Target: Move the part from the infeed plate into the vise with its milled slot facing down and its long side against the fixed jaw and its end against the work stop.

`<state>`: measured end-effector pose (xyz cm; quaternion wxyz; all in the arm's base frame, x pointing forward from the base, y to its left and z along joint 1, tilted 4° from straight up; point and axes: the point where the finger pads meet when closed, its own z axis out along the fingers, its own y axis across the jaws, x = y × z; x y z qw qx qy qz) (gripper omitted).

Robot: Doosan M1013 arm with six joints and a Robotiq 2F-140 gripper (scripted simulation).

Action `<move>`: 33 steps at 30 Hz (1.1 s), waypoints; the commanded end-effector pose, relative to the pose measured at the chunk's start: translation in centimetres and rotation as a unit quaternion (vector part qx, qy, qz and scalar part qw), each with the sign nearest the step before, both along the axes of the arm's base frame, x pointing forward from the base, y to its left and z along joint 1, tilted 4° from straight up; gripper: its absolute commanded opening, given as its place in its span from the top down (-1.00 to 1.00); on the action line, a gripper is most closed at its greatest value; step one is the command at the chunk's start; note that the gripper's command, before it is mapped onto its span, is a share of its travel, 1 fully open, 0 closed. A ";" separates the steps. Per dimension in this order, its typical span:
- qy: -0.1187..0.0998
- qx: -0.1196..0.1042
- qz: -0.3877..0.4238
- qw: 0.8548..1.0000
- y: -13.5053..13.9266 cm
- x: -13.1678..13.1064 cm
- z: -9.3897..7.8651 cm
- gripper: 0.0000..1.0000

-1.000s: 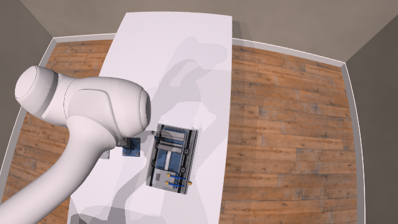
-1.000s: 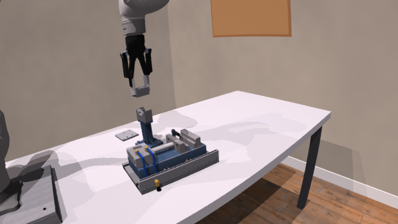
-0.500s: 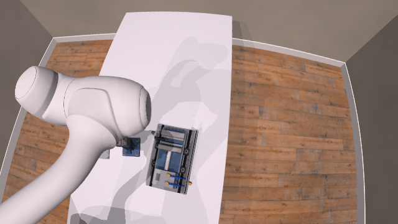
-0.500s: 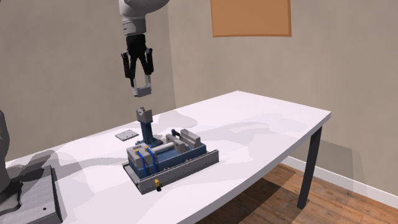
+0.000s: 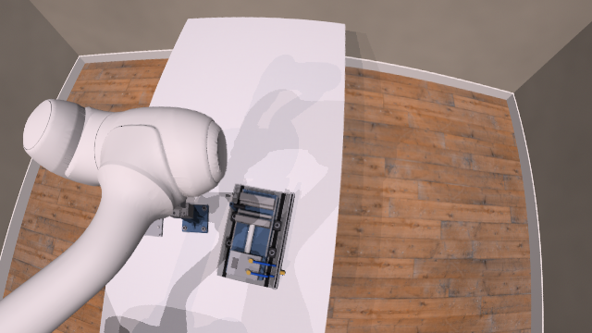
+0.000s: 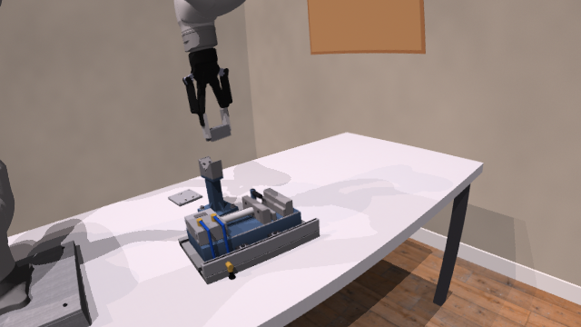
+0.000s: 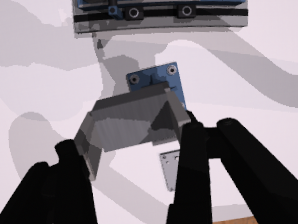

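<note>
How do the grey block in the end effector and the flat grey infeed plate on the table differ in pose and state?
The grey block hangs in the air, clamped between the fingers of the black end effector; the flat grey infeed plate lies on the white table. The block is thick and is above the blue-posted V-block; the plate is thin and sits beside that post. Both are grey.

A large white robot arm [image 5: 125, 153] reaches across the left of a long white table [image 5: 259, 69]. Beside its wrist sits a small blue base plate [image 5: 200, 223], and just right of that a grey and blue vise [image 5: 256, 233] with blue hoses.
</note>
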<state>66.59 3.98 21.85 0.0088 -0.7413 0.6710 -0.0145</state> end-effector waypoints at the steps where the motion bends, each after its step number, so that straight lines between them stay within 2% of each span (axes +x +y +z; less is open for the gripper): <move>1: -0.011 -0.013 -0.002 1.000 -1.0 0.8 0.0 1.00; 11: -0.056 -0.059 -0.008 0.997 -4.8 3.8 0.5 1.00; 13: -0.056 -0.059 -0.008 0.997 -4.8 3.8 0.5 1.00; 20: -0.098 -0.100 -0.010 0.990 -8.1 6.7 1.4 1.00; 28: -0.159 -0.149 -0.005 0.976 -12.0 10.7 3.3 1.00; 30: -0.159 -0.149 -0.005 0.976 -12.0 10.7 3.3 1.00; 33: -0.184 -0.168 0.000 0.969 -13.5 12.3 4.2 1.00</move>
